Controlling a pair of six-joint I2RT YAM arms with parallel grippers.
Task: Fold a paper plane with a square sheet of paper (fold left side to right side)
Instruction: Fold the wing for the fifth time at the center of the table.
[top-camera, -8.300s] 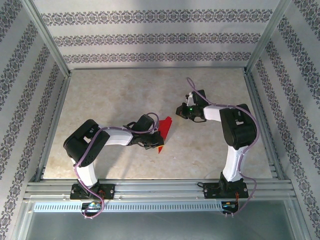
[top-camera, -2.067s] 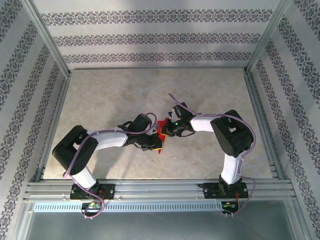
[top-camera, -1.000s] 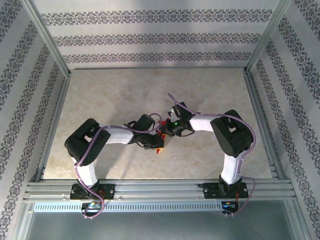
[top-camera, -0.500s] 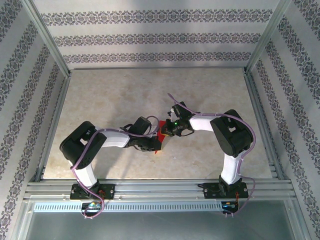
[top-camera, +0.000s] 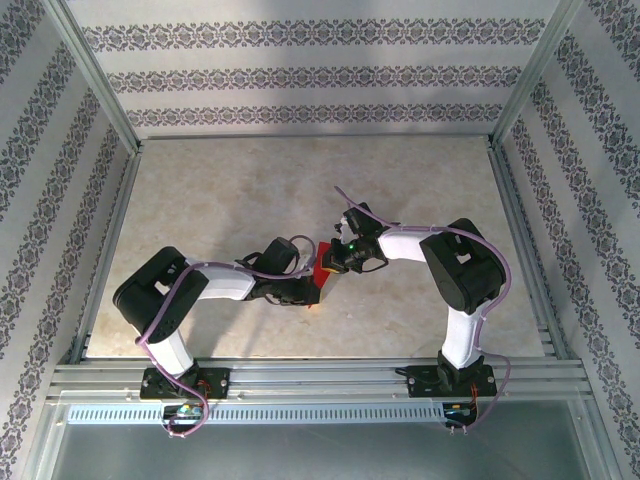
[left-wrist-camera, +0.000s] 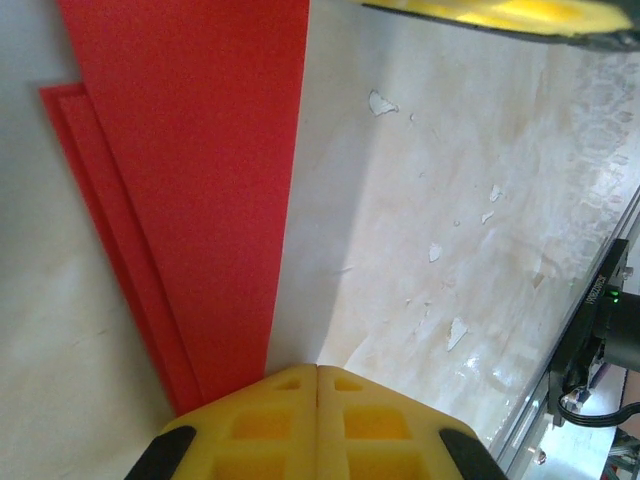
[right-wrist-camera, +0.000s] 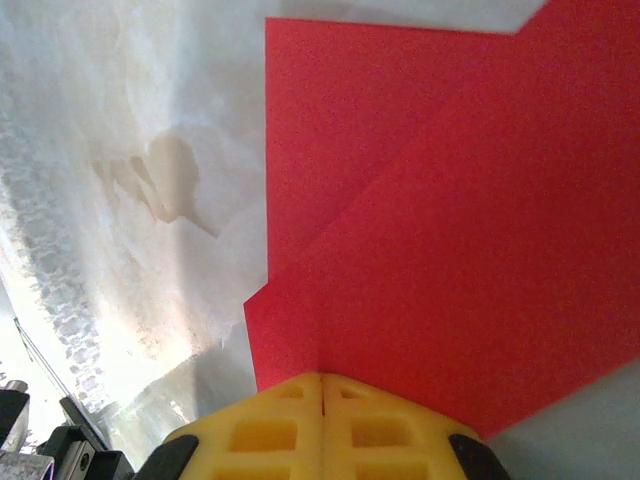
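Note:
The square sheet of paper is bright red and lies folded in layers at mid-table, between the two wrists. In the left wrist view it is a long narrow red wedge with stepped edges on its left. My left gripper is shut, its yellow tips down at the table right beside the wedge's narrow end. In the right wrist view the red paper shows an overlapping flap with a diagonal edge. My right gripper is shut, its tips resting on the paper near its left edge. Seen from above, the left gripper and the right gripper nearly meet.
The marble-patterned table is ringed by an aluminium frame and patterned walls. The right gripper's yellow fingers show at the top of the left wrist view. Both arms reach inward from the near edge.
The left arm's elbow has swung down and left, and its gripper has slid a little toward the near side along the paper. The raised red flap now lies lower. The right arm has moved inward toward the left gripper.

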